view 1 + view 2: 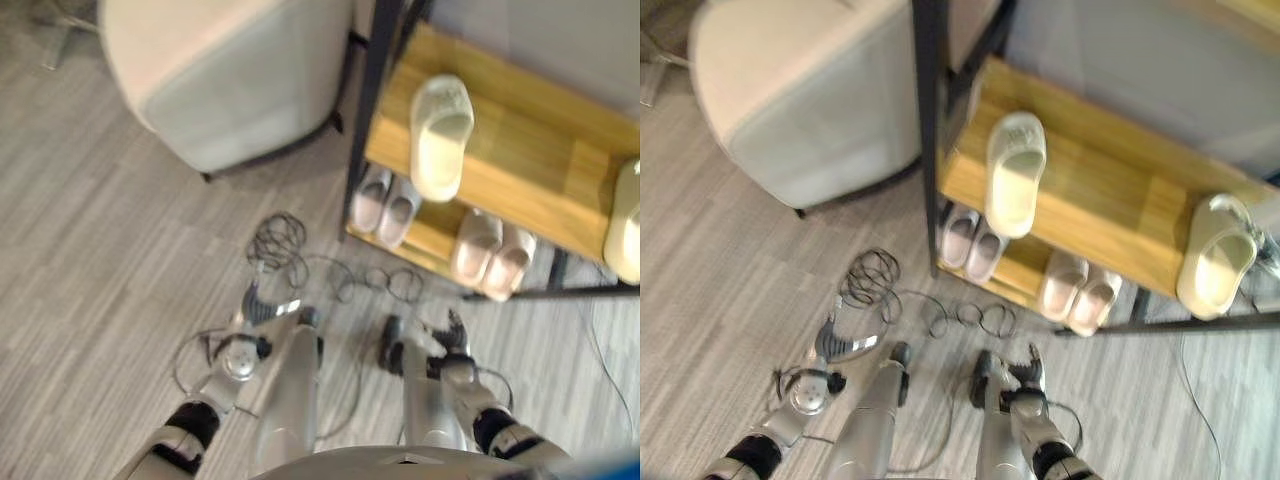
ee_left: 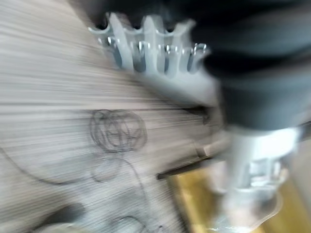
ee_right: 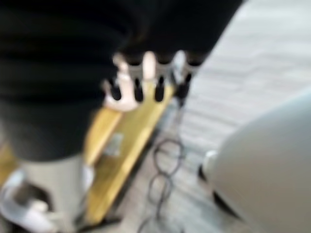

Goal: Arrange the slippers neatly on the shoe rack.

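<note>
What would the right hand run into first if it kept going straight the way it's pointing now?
Probably the pink slipper pair on the shoe rack's lower shelf: the right hand, open and empty, points up toward it over bare floor and cable loops. Depth is hard to judge.

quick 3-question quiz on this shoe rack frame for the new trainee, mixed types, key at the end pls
1. True or false: both cream slippers on the rack's top shelf sit side by side as a neat pair.
2. Multiple choice: the two pink pairs sit A) on the floor, B) on the lower shelf, C) on the armchair.
3. Short answer: what do the left hand and right hand hold?

Key
1. False. One cream slipper lies near the shelf's left end, the other cream slipper at the right end.
2. B. Left pink pair, right pink pair.
3. Nothing; both hang low over the floor.
</note>
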Controlling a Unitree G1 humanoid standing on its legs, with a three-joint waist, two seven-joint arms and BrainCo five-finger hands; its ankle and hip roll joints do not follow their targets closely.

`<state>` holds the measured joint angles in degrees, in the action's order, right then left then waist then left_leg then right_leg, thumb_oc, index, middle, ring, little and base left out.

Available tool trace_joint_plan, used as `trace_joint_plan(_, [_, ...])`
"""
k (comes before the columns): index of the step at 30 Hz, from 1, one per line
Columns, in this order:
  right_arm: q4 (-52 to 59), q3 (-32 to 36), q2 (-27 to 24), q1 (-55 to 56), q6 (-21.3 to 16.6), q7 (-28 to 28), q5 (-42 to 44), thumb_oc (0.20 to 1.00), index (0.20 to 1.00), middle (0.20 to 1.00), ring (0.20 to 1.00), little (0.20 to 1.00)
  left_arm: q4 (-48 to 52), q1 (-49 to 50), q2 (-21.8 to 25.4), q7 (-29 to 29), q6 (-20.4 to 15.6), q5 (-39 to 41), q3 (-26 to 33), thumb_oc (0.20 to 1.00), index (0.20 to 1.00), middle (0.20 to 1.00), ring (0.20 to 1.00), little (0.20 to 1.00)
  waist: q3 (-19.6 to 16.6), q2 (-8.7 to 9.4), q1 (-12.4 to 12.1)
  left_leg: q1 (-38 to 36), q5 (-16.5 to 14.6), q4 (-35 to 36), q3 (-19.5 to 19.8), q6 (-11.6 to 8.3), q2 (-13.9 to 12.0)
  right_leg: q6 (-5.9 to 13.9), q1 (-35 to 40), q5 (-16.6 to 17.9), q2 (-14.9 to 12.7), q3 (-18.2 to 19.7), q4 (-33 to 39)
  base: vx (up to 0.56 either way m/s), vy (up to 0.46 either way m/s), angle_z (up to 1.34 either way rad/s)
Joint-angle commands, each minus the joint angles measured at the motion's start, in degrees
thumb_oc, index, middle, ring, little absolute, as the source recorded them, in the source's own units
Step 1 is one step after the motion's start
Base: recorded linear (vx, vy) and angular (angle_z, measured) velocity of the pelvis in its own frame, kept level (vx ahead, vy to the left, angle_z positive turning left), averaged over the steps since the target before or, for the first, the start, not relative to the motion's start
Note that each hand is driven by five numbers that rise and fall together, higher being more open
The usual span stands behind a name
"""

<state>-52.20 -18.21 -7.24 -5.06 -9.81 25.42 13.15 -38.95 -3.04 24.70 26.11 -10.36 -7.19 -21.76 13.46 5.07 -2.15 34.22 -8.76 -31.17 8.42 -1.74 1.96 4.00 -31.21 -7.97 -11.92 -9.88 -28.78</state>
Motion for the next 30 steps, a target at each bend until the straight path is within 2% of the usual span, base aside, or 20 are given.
trace_joint_plan(1, [-3.04, 1.37, -2.16, 0.69, 0.51, -1.16, -3.72, 1.000, 1.000, 1.000, 1.000, 1.000, 6.56, 4.00, 4.53, -1.02, -3.13, -0.39, -0.32, 1.000, 1.000, 1.000, 1.000, 1.000, -1.43, -2.26, -0.14, -1.07, 6.70, 8.80, -1.78, -0.80, -0.55, 1.62, 5.69, -1.91, 0.63, 0.49, 2.89, 0.03, 0.011, 0.03])
trace_joint_plan(4, [-8.07, 1.88, -2.01, 1.05, 1.70, -0.33, -8.15, 1.000, 1.000, 1.000, 1.000, 1.000, 10.02, 5.75, 3.40, -2.45, -2.46, -2.40, -1.47, 1.000, 1.000, 1.000, 1.000, 1.000, -3.06, -2.08, -0.26, -8.38, 5.69, 11.39, -1.21, -0.77, -0.41, 1.88, 13.42, -2.66, 1.58, -0.75, 5.91, 0.07, -0.008, 0.11])
trace_joint_plan(8, [-11.07, 1.67, -1.13, 1.76, 2.65, -1.04, -10.05, 1.000, 1.000, 1.000, 1.000, 1.000, 5.87, 3.51, 1.33, -4.11, -1.41, -3.70, -2.28, 1.000, 1.000, 1.000, 1.000, 1.000, -4.47, -1.97, 0.27, -12.89, 5.61, 13.63, -0.94, -0.72, -0.93, 2.04, 17.95, -2.55, 2.16, -1.33, 8.37, 0.05, 0.009, 0.08])
trace_joint_plan(10, [-13.32, 1.43, -0.71, 1.94, 3.02, -1.18, -11.05, 1.000, 1.000, 1.000, 1.000, 1.000, 1.52, 1.89, 0.45, -3.91, -1.02, -8.98, -4.44, 1.000, 1.000, 1.000, 1.000, 1.000, -5.21, -1.88, 0.39, -16.48, 5.34, 15.53, -1.27, -0.76, -1.55, 2.19, 20.91, -2.47, 2.54, -1.58, 10.12, 0.11, 0.004, -0.04])
trace_joint_plan(11, [-15.08, 1.85, -0.91, 2.08, 3.12, -1.95, -11.13, 1.000, 1.000, 1.000, 1.000, 1.000, -0.39, 3.63, 2.45, -6.09, -2.23, -12.33, -5.35, 1.000, 1.000, 1.000, 1.000, 1.000, -6.14, -2.27, 0.27, -18.99, 4.73, 16.64, -1.95, -0.79, -1.67, 2.38, 23.02, -2.85, 2.73, -1.44, 11.11, 0.10, 0.031, -0.08])
trace_joint_plan(13, [-14.94, 2.72, -2.06, 2.89, 3.04, -3.10, -12.36, 1.000, 1.000, 1.000, 1.000, 1.000, -0.33, 7.40, 7.96, -8.04, -2.99, -11.94, -3.07, 1.000, 1.000, 1.000, 1.000, 1.000, -6.99, -3.08, 0.38, -21.75, 5.50, 19.06, -2.75, -0.85, -1.94, 2.76, 25.06, -1.76, 3.04, -1.13, 12.82, 0.07, 0.047, -0.18])
trace_joint_plan(15, [-14.63, 2.88, -2.63, 3.52, 2.73, -3.40, -13.08, 1.000, 1.000, 1.000, 1.000, 1.000, -1.50, 8.43, 9.11, -8.69, -3.07, -12.26, -2.46, 1.000, 1.000, 1.000, 1.000, 1.000, -7.44, -3.28, 0.72, -23.16, 5.58, 20.03, -3.24, -0.94, -2.00, 2.97, 26.07, -1.52, 3.15, -0.91, 13.71, 0.04, 0.025, -0.19])
trace_joint_plan(16, [-14.94, 3.27, -3.59, 4.79, 3.15, -4.35, -14.60, 1.000, 1.000, 1.000, 1.000, 1.000, -2.48, 10.29, 11.06, -9.96, -2.45, -12.78, -0.12, 1.000, 1.000, 1.000, 1.000, 1.000, -8.36, -3.77, 0.85, -25.12, 5.77, 21.38, -3.71, -1.07, -2.08, 3.19, 27.45, -1.00, 3.27, -0.61, 14.90, 0.02, 0.003, -0.14])
trace_joint_plan(19, [-15.11, 3.37, -4.38, 5.05, 3.28, -5.41, -14.99, 1.000, 1.000, 1.000, 1.000, 1.000, -7.96, 10.73, 11.13, -9.63, -1.12, -16.88, 0.20, 1.000, 1.000, 1.000, 1.000, 1.000, -9.11, -4.01, 1.22, -27.11, 5.95, 22.89, -4.25, -1.20, -2.14, 3.37, 28.99, -0.65, 3.49, -0.10, 16.30, 0.02, -0.006, -0.13])
trace_joint_plan(20, [-15.03, 3.17, -4.61, 5.88, 3.37, -6.57, -15.29, 1.000, 1.000, 1.000, 1.000, 1.000, -16.35, 9.96, 9.90, -9.03, 1.66, -19.28, 2.39, 1.000, 1.000, 1.000, 1.000, 1.000, -9.97, -4.17, 1.30, -28.75, 6.14, 23.96, -4.53, -1.26, -2.10, 3.36, 30.40, -0.33, 3.61, 0.08, 17.60, 0.04, -0.013, -0.10])
trace_joint_plan(24, [-15.03, 2.90, -5.29, 6.14, 3.79, -7.33, -15.99, 1.000, 1.000, 1.000, 1.000, 1.000, -24.07, 7.77, 8.49, -6.88, 3.28, -20.88, 5.11, 1.000, 1.000, 1.000, 1.000, 1.000, -10.71, -4.74, 1.48, -31.24, 5.87, 24.94, -4.91, -1.37, -2.04, 3.36, 32.54, 0.07, 3.66, 0.56, 19.30, 0.02, -0.007, -0.10])
trace_joint_plan(27, [-14.79, 2.83, -5.30, 6.23, 3.69, -7.46, -15.88, 1.000, 1.000, 1.000, 1.000, 1.000, -26.51, 6.60, 8.45, -4.62, 4.34, -21.82, 6.46, 1.000, 1.000, 1.000, 1.000, 1.000, -10.81, -4.84, 1.47, -32.47, 5.65, 25.22, -5.24, -1.44, -2.04, 3.38, 33.63, 0.18, 3.70, 1.05, 20.01, 0.01, -0.008, -0.03])
trace_joint_plan(30, [-13.36, 3.16, -5.21, 6.98, 3.16, -7.29, -15.42, 1.000, 1.000, 1.000, 1.000, 1.000, -24.70, 5.32, 8.89, -2.57, 3.94, -18.41, 10.02, 1.000, 1.000, 1.000, 1.000, 1.000, -10.98, -4.71, 1.41, -33.85, 5.51, 25.64, -5.37, -1.48, -2.07, 3.34, 35.01, 0.18, 3.76, 1.35, 20.67, 0.01, -0.024, -0.08])
